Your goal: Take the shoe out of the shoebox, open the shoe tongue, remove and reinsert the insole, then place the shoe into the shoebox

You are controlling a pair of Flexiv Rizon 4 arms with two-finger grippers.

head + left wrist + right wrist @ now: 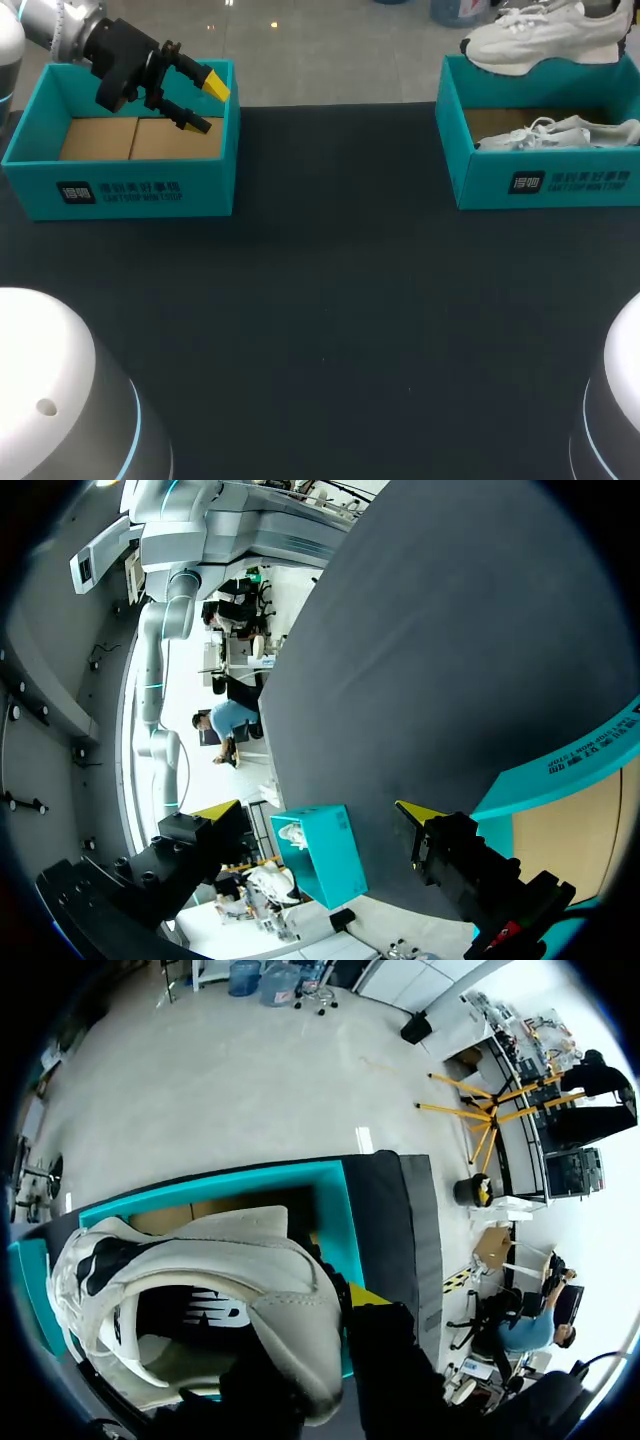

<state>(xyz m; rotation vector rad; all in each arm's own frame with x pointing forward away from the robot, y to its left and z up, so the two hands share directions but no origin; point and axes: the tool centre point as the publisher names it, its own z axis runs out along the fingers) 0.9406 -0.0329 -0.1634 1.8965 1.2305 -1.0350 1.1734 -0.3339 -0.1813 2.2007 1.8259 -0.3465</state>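
White shoe pinched in right hand above right shoebox, left hand spread, tilted over left shoebox

White shoe with black patches; teal shoebox, black print, brown inside; table black, perhaps charcoal.

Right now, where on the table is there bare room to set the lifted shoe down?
The widest bare patch is the black table between the left shoebox and the right shoebox. The left shoebox's floor is bare too, but the left gripper hangs over it. The right shoebox is crowded: a second shoe lies inside, the lifted shoe above it.
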